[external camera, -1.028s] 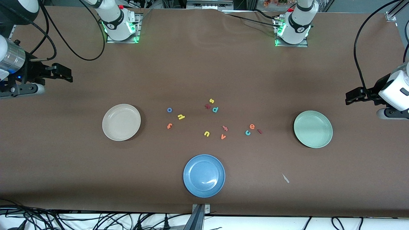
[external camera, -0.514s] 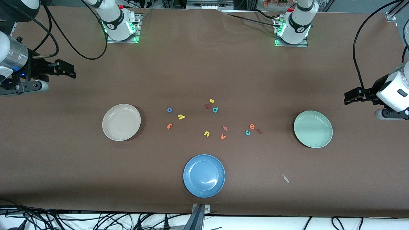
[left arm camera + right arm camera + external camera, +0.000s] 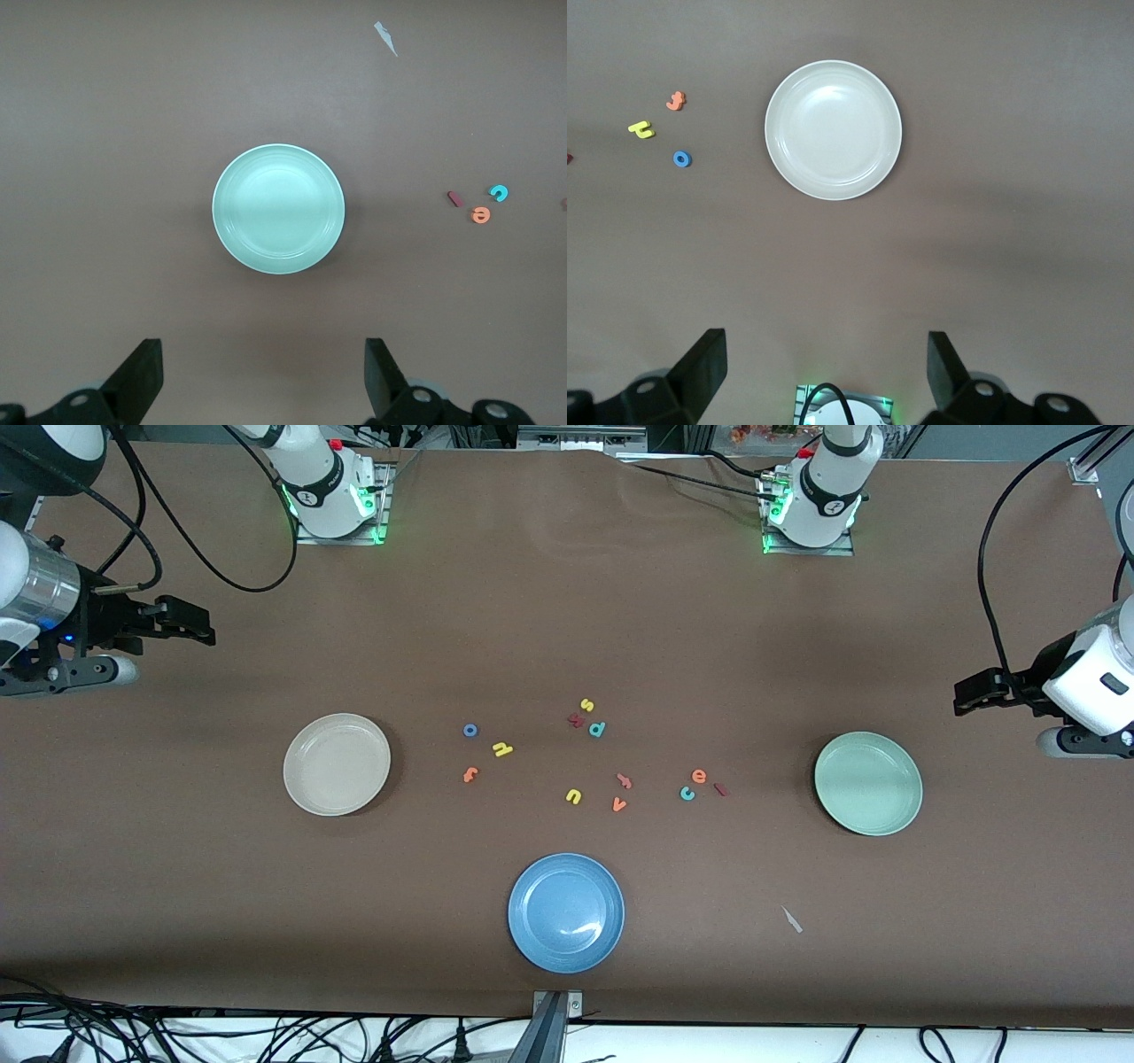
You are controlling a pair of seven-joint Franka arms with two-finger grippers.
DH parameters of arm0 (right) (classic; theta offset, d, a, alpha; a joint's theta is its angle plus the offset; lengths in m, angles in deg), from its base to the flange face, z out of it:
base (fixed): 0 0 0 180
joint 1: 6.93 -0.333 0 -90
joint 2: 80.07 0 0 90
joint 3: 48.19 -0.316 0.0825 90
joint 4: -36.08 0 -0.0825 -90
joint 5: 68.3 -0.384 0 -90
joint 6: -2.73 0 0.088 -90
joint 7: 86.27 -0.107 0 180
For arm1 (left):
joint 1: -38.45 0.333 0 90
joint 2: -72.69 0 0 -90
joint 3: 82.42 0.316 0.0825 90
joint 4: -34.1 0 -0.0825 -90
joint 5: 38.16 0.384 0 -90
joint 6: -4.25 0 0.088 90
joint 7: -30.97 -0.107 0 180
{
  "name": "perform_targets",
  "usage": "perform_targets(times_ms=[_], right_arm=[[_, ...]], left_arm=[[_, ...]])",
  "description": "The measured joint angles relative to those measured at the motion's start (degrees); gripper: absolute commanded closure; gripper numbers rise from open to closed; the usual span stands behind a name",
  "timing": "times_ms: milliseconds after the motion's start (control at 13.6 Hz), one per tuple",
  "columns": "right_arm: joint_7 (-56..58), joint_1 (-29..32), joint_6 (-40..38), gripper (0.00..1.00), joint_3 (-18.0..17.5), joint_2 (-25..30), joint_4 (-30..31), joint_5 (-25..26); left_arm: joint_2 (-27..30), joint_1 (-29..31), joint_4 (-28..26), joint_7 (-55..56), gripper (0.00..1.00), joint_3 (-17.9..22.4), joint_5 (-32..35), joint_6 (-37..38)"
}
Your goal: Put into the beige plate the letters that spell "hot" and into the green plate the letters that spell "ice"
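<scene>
White-shelled arms (image 3: 828, 478), green-lit bases, red buttons, looping black cables, black fingers (image 3: 142, 376).

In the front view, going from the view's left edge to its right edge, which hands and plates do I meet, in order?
Right hand → beige plate → blue plate → green plate → left hand.
</scene>
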Motion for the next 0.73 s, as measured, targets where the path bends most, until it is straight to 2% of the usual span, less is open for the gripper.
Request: perform_targets(times_ms=[734], right_arm=[[0.02,-0.06,-2.65,0.0,-0.16,-0.28,0.13,-0.01]], left_arm=[[-0.08,0.26,-0.43,0.0,0.0,0.0,0.0,0.04]])
